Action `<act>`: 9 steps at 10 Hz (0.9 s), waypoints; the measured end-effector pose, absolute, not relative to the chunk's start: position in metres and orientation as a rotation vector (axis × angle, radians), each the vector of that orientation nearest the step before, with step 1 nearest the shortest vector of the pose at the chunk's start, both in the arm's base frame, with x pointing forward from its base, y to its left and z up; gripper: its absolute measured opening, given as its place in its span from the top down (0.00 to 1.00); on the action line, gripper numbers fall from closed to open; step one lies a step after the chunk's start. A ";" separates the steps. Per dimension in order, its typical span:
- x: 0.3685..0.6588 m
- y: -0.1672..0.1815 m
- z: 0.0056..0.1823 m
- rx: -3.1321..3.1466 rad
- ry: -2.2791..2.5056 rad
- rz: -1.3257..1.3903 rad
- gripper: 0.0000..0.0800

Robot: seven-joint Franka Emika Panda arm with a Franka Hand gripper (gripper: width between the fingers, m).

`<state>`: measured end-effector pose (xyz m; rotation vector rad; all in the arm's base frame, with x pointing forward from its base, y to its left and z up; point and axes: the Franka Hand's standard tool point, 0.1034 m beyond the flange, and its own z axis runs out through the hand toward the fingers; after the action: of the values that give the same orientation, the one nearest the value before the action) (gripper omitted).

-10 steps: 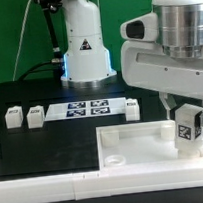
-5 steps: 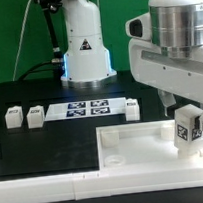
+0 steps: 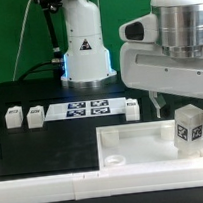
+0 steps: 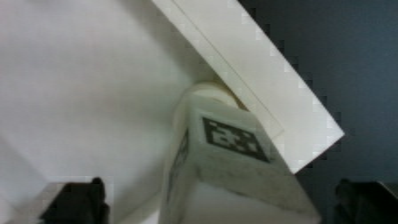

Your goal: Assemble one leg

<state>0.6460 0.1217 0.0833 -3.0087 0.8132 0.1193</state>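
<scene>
A leg (image 3: 190,129), a white post with a marker tag on its side, stands upright at the corner of the large white rimmed panel (image 3: 133,139) on the exterior view's right. My gripper (image 3: 183,101) hangs just above it, open, with a dark finger (image 3: 155,105) clear of the post. In the wrist view the leg (image 4: 228,150) rises from the panel (image 4: 89,100), between my spread fingertips (image 4: 75,200) without touching either. My gripper (image 4: 221,205) holds nothing.
Three more legs (image 3: 13,117), (image 3: 35,117), (image 3: 132,109) lie on the black table behind the panel. The marker board (image 3: 88,109) lies among them. The arm's white base (image 3: 84,46) stands at the back.
My fingers have let go of the leg. The leg stays standing in the panel's corner.
</scene>
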 end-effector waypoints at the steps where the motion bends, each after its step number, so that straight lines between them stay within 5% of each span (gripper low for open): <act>1: 0.646 0.121 0.083 -3.048 0.624 0.114 0.19; 9: 0.647 0.117 0.083 -3.091 -0.375 0.094 0.19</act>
<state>0.6470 0.1173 0.0832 -3.0912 -0.3753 0.0937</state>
